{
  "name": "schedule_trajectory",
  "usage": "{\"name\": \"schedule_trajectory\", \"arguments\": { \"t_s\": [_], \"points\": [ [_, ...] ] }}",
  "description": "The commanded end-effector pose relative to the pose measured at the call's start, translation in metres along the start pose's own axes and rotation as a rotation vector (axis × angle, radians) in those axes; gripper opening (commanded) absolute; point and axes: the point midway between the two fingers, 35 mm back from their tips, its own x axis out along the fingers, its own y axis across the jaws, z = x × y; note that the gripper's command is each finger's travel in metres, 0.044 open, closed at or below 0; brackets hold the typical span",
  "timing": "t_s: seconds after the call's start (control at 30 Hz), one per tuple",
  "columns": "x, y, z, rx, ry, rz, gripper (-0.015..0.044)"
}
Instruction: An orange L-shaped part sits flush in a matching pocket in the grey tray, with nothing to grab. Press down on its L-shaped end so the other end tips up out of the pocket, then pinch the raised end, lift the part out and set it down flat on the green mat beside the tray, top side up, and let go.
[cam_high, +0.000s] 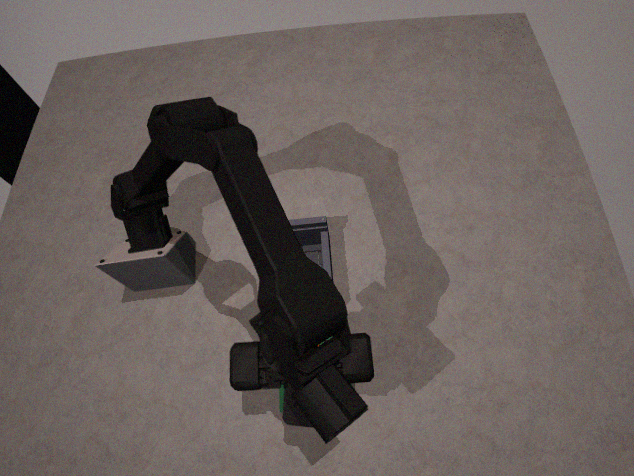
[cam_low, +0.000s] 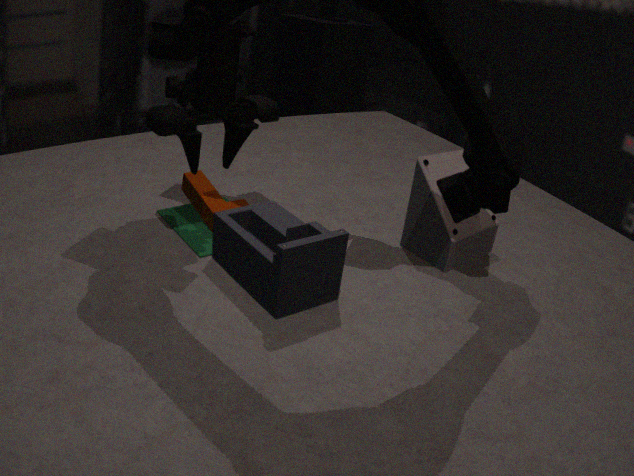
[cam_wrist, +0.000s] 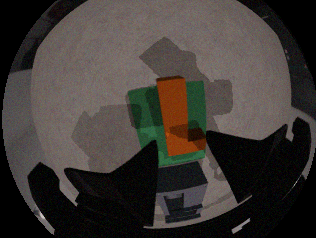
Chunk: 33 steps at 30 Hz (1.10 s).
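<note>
Claw (cam_low: 208, 166) stands apart, holding nothing, its tips just above the part (cam_low: 204, 197). Part lies across the mat (cam_low: 186, 228), one end against the tray (cam_low: 279, 261), far end raised and tilted. Tray pocket vacant. All rest on tabletop (cam_low: 358, 358).

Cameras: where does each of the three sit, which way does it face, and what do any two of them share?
Top: overhead, looking down on the table; shows the whole arm, its base mount and a corner of the grey tray.
Exterior: low at table height, facing the tray, orange L-shaped part and green mat; shows the open gripper above the part.
Wrist: on the gripper, looking down between the fingers at the part over the mat.
Exterior and wrist share part, mat and tray.
</note>
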Motion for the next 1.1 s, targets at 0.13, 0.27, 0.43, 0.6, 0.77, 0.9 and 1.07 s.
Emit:
{"name": "schedule_trajectory", "arguments": {
  "t_s": [0.13,0.27,0.43,0.6,0.77,0.9,1.07],
  "points": [
    [-0.064,0.002,0.003,-0.001,-0.007,0.004,0.0400],
    [-0.084,0.000,0.001,0.001,-0.007,0.005,0.0400],
    [-0.079,0.001,0.003,0.006,-0.011,0.017,0.0400],
    [-0.079,0.001,0.003,0.006,-0.011,0.017,0.0400],
    [-0.079,0.001,0.003,0.006,-0.011,0.017,0.0400],
    [-0.079,0.001,0.003,0.006,-0.011,0.017,0.0400],
    [-0.079,0.001,0.003,0.006,-0.011,0.017,0.0400]
  ]
}}
